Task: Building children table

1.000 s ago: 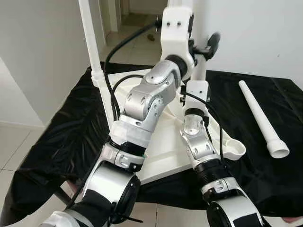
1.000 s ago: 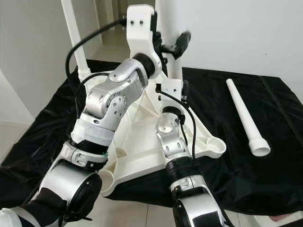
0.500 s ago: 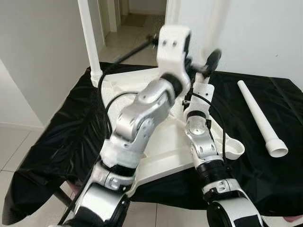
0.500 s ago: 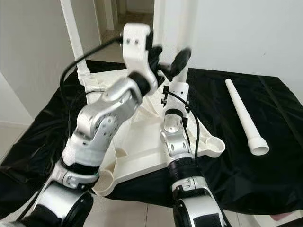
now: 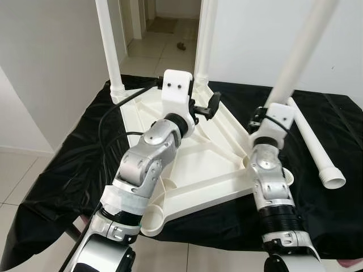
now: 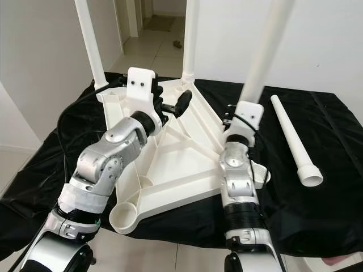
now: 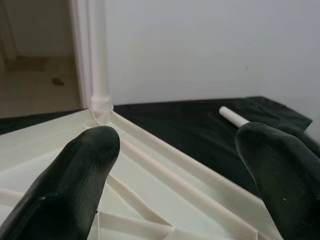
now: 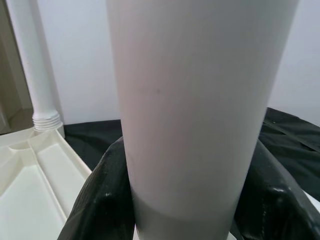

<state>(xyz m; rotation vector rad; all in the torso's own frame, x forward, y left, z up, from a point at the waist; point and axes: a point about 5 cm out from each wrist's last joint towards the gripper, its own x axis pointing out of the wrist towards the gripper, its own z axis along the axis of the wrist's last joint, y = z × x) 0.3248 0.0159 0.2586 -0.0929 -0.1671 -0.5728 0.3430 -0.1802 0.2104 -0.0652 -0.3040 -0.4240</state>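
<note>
The white children's tabletop (image 5: 193,164) lies upside down on the black-covered table. Two white legs stand upright in its far sockets, one at the far left (image 5: 110,45) and one at the far middle (image 5: 204,39). My right gripper (image 8: 185,200) is shut on a third leg (image 5: 300,51), which tilts to the right above the right corner socket (image 5: 283,175). A fourth leg (image 5: 315,147) lies loose on the cloth at the right. My left gripper (image 7: 175,175) hovers open over the tabletop's far part, with nothing between its fingers (image 7: 75,185).
The near-left corner socket (image 5: 154,218) stands open near the table's front edge. Black cloth (image 5: 68,164) covers the table. A white wall is behind, with a doorway and tiled floor (image 5: 164,22) at the far left.
My left arm has come down from beside the held leg, and its gripper now hovers well above the tabletop. My right gripper has carried the leg to the right, tilted.
</note>
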